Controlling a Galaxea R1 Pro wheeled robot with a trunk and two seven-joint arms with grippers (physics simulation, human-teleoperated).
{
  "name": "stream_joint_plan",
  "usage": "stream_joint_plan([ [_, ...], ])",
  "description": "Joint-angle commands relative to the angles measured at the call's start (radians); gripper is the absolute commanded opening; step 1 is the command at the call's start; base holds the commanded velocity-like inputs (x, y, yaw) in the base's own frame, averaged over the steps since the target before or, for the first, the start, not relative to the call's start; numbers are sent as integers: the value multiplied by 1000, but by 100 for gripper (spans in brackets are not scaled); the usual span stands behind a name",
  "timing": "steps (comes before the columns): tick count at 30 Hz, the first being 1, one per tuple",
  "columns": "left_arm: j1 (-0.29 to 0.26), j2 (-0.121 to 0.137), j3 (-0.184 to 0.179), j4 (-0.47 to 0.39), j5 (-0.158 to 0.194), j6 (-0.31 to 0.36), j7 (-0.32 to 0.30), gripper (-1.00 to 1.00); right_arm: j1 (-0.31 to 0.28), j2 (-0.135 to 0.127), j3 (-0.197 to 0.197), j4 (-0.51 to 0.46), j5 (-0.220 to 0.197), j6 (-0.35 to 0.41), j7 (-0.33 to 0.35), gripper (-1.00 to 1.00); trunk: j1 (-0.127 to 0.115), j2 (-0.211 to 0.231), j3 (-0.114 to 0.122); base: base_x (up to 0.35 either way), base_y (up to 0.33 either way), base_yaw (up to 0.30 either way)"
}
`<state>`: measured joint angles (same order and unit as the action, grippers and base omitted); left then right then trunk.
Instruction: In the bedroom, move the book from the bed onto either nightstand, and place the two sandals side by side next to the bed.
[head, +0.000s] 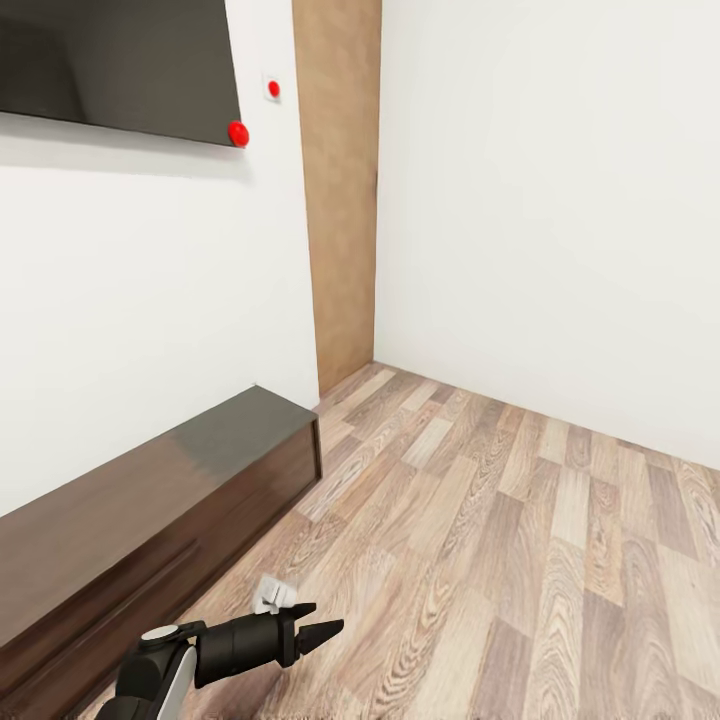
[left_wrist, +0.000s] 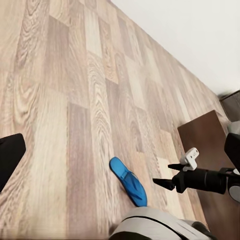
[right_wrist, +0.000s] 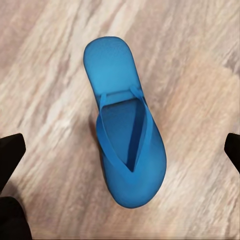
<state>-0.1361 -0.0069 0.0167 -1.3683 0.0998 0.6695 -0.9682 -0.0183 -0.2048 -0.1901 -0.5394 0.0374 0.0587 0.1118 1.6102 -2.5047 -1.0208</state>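
Left end effector (head: 325, 628) sits low in the head view, black fingers (head: 322, 632) stretched toward the open floor and spread wide apart. It holds nothing. White block (head: 272, 594) mounted on top of the arm just behind the fingers.

Right end effector (right_wrist: 120, 150) spread wide: dark fingertips (right_wrist: 11, 155) sit at opposite edges of the right wrist view, nothing between them but the sandal (right_wrist: 124, 125) below. That sandal lies flat on the wood-plank floor (right_wrist: 45, 90), strap side up, bright blue, centred under the spread fingers (touching or not, can't tell).

Left wrist view: a blue sandal (left_wrist: 128, 181) lies flat on the floor (left_wrist: 75, 100), near a grey rounded robot part (left_wrist: 150, 225). A black arm tip (left_wrist: 167, 182) with a white block on it points toward that sandal, apart from it. Dark brown cabinet top (left_wrist: 205, 145) just beyond that arm.

Further out in the head view: long low dark brown cabinet (head: 150, 500) against the white wall (head: 150, 300), left arm alongside its front. Dark screen (head: 110, 60) hangs above it with a red ball (head: 238, 133) at its lower corner; small wall plate with a red dot (head: 272, 88) beside that. Brown door panel (head: 340, 190) in the corner.
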Motion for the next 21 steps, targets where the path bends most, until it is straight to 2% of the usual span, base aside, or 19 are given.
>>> stream_joint_plan([
  [1,0,-1,2,0,3,7,-3,100,0,1,-6,-2,4,6,8,100,0,-1,-5,0,0,0],
  [7,0,0,2,0,3,7,-3,100,0,-3,-10,-16,4,7,7,100,3,-2,-28,0,0,0],
  [12,0,1,3,0,3,7,-3,100,0,-26,-13,-143,6,40,6,100,5,-3,-47,0,0,0],
  [14,0,1,3,0,3,7,-3,100,0,-34,-13,-252,7,103,7,100,6,-3,-51,0,0,0],
  [15,0,2,3,0,3,7,-3,100,0,-44,-13,-338,7,175,8,100,6,-3,-51,0,0,0],
  [17,0,3,3,0,4,7,-3,100,0,-61,-13,-398,7,244,9,100,6,-3,-51,0,0,0],
  [21,0,2,3,0,4,7,-3,100,0,-100,-13,-447,6,323,9,100,6,-3,-51,0,0,0],
])
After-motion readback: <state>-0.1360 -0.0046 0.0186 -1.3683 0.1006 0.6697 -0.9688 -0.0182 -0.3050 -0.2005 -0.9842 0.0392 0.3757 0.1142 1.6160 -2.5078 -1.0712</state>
